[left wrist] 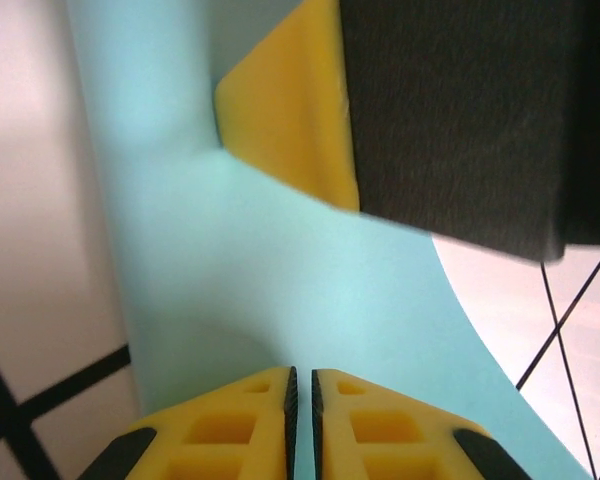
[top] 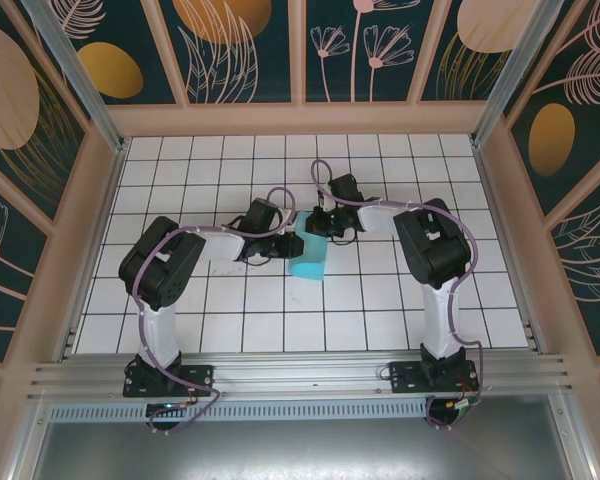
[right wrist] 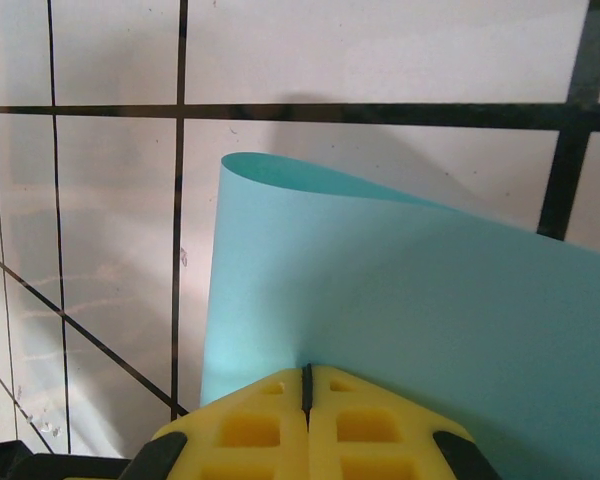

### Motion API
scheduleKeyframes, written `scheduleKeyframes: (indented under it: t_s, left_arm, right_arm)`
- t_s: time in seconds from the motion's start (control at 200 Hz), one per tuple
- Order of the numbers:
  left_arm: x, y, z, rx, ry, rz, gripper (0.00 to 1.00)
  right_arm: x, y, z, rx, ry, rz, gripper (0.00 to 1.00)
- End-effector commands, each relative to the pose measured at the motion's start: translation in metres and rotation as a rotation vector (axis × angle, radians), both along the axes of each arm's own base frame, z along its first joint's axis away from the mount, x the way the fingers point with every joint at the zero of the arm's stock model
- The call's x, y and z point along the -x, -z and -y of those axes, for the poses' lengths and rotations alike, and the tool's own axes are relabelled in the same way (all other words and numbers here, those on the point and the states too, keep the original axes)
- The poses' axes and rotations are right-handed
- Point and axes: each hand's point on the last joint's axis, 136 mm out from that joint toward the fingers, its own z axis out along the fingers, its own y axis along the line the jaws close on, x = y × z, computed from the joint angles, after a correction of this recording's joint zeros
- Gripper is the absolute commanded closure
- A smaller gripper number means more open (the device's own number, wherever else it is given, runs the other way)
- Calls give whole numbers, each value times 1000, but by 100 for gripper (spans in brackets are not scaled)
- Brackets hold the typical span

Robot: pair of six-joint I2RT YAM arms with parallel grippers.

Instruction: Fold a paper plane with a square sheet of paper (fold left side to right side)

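Left fingers (left wrist: 230, 430), right fingers (right wrist: 250, 430) press on curled square sheet of paper (top: 308, 257)

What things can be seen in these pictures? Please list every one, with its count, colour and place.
square sheet of paper: one, turquoise, table centre, curved, between both tools
table: one, white tiles with dark grid lines, under the arms
wall panels: several, dark teal with floral pattern, around the table
rail: one, silver, near edge
left arm, right arm: two, white and black, based at the rail
left tool: one, yellow fingers, shut, on the sheet
right tool: one, yellow fingers, shut, on the sheet
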Motion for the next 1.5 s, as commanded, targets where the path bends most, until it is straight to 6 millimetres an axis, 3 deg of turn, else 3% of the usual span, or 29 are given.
scheduleKeyframes:
  t_s: [0.0,0.475,0.741,0.826,0.851,0.946,1.081,1.191,1.291,1.496]
  left_arm:
    - [34,20,-15,-54,38,-95,83]
    - [85,14,-27,-36,136,-129,84]
    - [94,6,-31,-36,156,-121,85]
    - [89,-11,-23,8,165,-96,85]
    - [84,-27,-20,34,165,-59,84]
    - [68,-53,-11,81,146,-5,84]
    - [36,-69,-2,121,101,39,83]
    - [14,-43,2,86,78,7,84]
    - [-7,-38,12,81,72,21,84]
    - [-15,-14,10,25,52,-4,84]
  right_arm:
    - [10,39,24,122,36,-89,100]
    - [9,41,25,125,36,-94,100]
    - [9,39,24,119,26,-88,100]
    - [9,37,22,110,18,-81,100]
    - [9,36,21,106,14,-79,100]
    - [8,31,19,92,9,-64,99]
    - [6,26,17,80,4,-48,99]
    - [7,25,17,77,1,-47,99]
    - [8,23,17,76,-3,-43,99]
    - [8,19,14,57,-11,-30,99]
